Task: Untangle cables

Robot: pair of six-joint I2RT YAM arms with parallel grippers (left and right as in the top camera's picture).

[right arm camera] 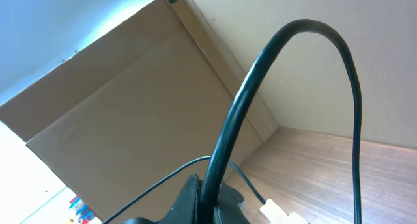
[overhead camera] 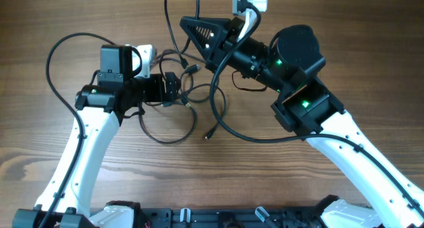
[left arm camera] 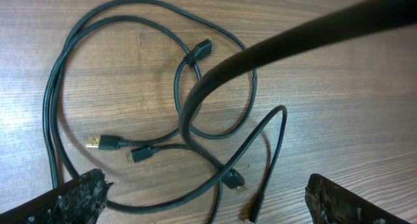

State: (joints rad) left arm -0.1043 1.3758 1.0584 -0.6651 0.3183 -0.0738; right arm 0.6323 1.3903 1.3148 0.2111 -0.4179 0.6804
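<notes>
The cables (left arm camera: 107, 143) lay looped near the middle of the table (overhead camera: 26, 122), toward its far edge, under the left gripper (overhead camera: 173, 89), whose jaws were spread wide. The right gripper (right arm camera: 195, 198) was clamped shut, its hold unclear.

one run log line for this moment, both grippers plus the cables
left gripper open over cables | right gripper shut, up off table, grasp unclear | cables tangled on table

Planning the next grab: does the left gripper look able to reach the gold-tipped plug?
Probably yes. The left gripper hangs open above the cables, and the gold-tipped plug lies uncovered on the table; the thick black wire crosses elsewhere, not over it.
</notes>
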